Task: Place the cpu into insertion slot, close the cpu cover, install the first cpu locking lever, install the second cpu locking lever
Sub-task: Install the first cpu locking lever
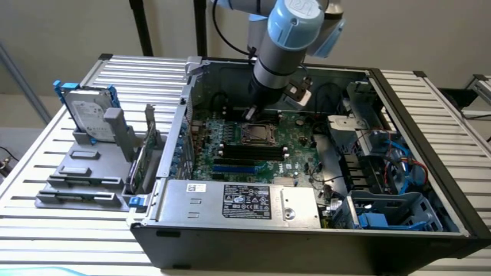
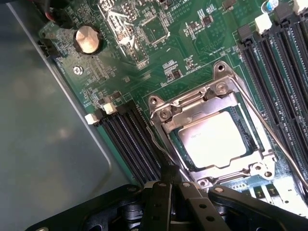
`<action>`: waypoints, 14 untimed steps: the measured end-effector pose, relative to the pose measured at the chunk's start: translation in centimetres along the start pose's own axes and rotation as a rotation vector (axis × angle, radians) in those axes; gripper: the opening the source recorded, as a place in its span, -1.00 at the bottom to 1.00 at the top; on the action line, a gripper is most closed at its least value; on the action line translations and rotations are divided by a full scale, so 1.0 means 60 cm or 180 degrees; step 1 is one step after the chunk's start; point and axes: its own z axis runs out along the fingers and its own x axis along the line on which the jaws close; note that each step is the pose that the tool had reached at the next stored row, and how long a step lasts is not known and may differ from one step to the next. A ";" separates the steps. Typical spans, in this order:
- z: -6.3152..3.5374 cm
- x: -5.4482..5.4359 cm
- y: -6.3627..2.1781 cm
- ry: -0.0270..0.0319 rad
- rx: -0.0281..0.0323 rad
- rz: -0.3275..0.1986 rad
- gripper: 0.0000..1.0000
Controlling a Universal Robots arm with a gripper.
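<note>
The cpu (image 2: 214,139), a pale silver square, lies in the insertion slot, whose dark edge (image 2: 247,137) shows around it. The silver cpu cover (image 2: 192,103) lies flat over the chip's rim. One thin wire locking lever (image 2: 269,130) runs along the cover's side by the long memory slots. A second lever (image 2: 156,142) curves along the opposite side, and its end reaches my gripper (image 2: 172,179). The black fingers (image 2: 161,202) are shut together, with their tips at that lever's end. In the exterior view the gripper (image 1: 253,114) hangs just behind the socket (image 1: 257,133) inside the open computer case.
Black memory slots (image 2: 132,139) flank the socket on both sides. A coin battery (image 2: 88,39) and the grey case wall (image 2: 43,144) lie beyond. The power supply (image 1: 238,201), a blue drive cage (image 1: 391,213) and cables crowd the case. A hard drive (image 1: 88,112) stands outside it.
</note>
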 end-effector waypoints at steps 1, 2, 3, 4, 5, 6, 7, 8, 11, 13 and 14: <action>0.000 0.001 0.002 -0.0001 -0.0001 0.0000 -0.79; 0.001 0.002 0.003 -0.0003 -0.0002 0.0000 -0.79; 0.001 0.002 0.004 -0.0005 -0.0003 0.0001 -0.79; 0.001 0.003 0.005 -0.0006 -0.0003 0.0001 -0.79; 0.001 0.003 0.005 -0.0006 -0.0004 0.0001 -0.79; 0.001 0.003 0.005 -0.0006 -0.0004 0.0001 -0.79; 0.001 0.003 0.005 -0.0006 -0.0004 0.0001 -0.79; 0.001 0.003 0.005 -0.0006 -0.0004 0.0001 -0.79; 0.001 0.003 0.005 -0.0006 -0.0004 0.0000 -0.79; 0.001 0.004 0.005 -0.0006 -0.0004 0.0000 -0.79; 0.001 0.004 0.005 -0.0006 -0.0004 0.0001 -0.79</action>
